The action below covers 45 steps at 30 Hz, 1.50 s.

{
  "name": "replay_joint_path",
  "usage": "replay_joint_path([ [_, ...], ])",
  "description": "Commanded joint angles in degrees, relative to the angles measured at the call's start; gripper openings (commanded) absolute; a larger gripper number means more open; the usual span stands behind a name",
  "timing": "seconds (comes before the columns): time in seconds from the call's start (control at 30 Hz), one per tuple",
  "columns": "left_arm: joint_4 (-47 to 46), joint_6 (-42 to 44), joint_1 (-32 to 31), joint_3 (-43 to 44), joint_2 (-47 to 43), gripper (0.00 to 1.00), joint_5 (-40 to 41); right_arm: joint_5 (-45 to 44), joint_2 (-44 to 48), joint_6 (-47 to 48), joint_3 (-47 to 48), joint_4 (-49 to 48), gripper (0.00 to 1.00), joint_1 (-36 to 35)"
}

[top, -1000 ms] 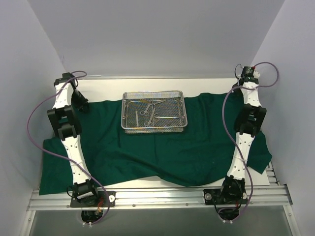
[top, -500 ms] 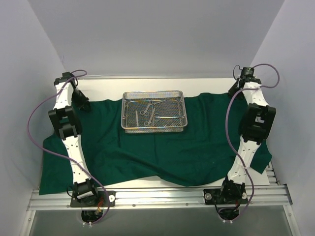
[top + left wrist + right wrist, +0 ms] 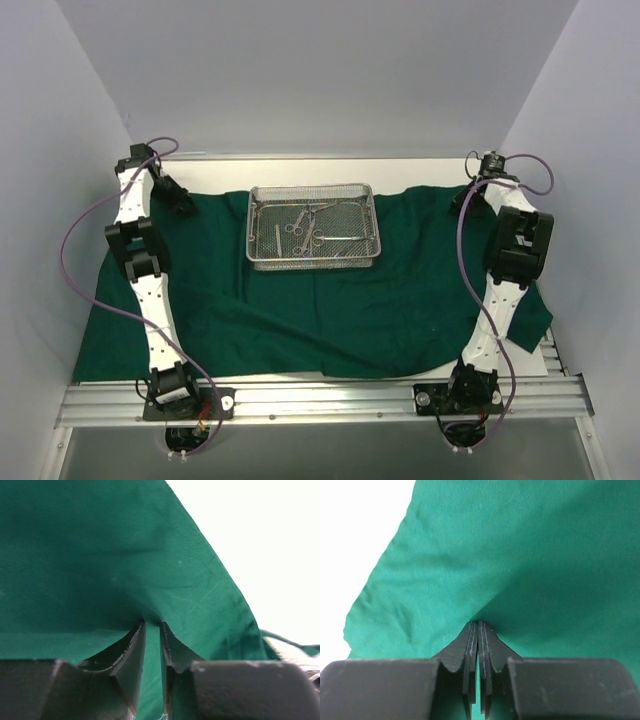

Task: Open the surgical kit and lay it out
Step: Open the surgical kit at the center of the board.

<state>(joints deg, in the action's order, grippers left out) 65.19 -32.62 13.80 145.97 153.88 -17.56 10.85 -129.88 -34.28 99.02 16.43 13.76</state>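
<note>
The dark green cloth wrap (image 3: 330, 310) lies spread across the table. On it at the back middle stands the silver wire-mesh tray (image 3: 250, 228), holding several steel ring-handled instruments (image 3: 305, 228). My left gripper (image 3: 186, 205) is at the cloth's back left edge. In the left wrist view its jaws (image 3: 152, 625) pinch a fold of the cloth (image 3: 100, 555). At the back right edge, my right gripper (image 3: 458, 203) is shut too. The right wrist view shows its fingertips (image 3: 479, 623) tight on puckered cloth (image 3: 545, 555).
White table top (image 3: 400, 170) shows behind the cloth and as a strip along its front. An aluminium rail (image 3: 320, 400) with both arm bases runs along the near edge. Pale walls close in left, right and behind. Purple cables loop beside each arm.
Both grippers have shifted inward along the cloth's back edge, still holding it. The right jaws closed tighter. The cloth's front edge, wavy before, now lies straighter and covers more of the table.
</note>
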Motion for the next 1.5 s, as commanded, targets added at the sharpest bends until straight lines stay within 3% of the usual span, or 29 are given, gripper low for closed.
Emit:
replay_joint_path([
  [0.0,-7.3,-3.8,-1.0,1.8,6.0,0.27,-2.1,-4.1,-7.3,-1.2,3.2,2.4,0.0,1.4],
  [0.17,-11.4,-8.9,-0.4,6.4,9.1,0.24,-3.8,-4.4,-14.2,-2.3,11.3,4.1,0.0,2.3],
  [0.37,-17.8,-15.9,0.3,10.8,13.5,0.04,-6.1,-4.8,-22.6,-3.6,24.5,7.8,0.0,2.4],
  [0.67,-21.0,-18.8,2.1,12.7,13.9,0.02,-6.1,-2.2,-33.2,-2.5,44.8,13.5,0.0,1.2],
  [0.9,-15.0,-12.0,2.5,3.9,-0.2,0.09,0.3,-3.3,-22.7,-0.5,38.5,12.6,0.0,1.7],
  [1.07,-6.8,-6.2,2.3,6.1,-5.7,0.25,0.6,-3.3,-9.9,3.4,30.7,11.8,0.0,0.5],
  [1.27,-8.4,-2.3,-0.4,-6.9,-17.1,0.43,0.9,-4.0,-0.7,10.5,26.8,15.1,0.16,-4.1],
  [1.47,-13.0,-1.8,-5.1,-18.2,-20.7,0.42,-3.7,1.9,0.9,10.7,23.4,14.6,0.24,-10.8],
])
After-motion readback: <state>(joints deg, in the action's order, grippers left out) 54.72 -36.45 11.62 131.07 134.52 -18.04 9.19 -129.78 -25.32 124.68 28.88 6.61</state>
